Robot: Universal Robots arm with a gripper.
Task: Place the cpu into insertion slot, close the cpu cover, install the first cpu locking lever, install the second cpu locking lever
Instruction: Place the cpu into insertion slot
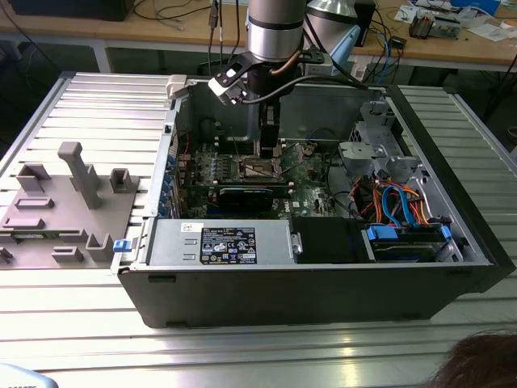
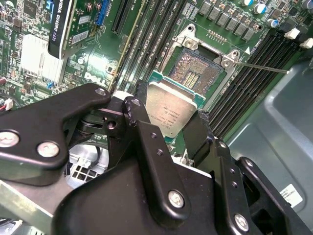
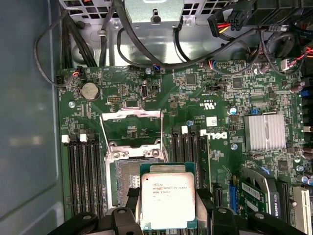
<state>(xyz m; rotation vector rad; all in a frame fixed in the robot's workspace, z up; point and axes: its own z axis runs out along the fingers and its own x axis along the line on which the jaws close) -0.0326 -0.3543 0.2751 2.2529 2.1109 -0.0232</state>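
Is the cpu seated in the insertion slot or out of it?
Out: the gripper holds the cpu clear of the insertion slot, which lies bare.

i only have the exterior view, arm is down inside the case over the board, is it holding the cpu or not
observer: yes, in both wrist views the gripper is shut on the cpu, with the metal top facing the cameras.
operator: is it in the insertion slot
observer: no, the insertion slot is bare with its contact field exposed. In the first wrist view the cpu hangs in the fingers partly over one edge of it.
operator: cover in the way?
observer: no, the cpu cover is swung open, away from the slot.
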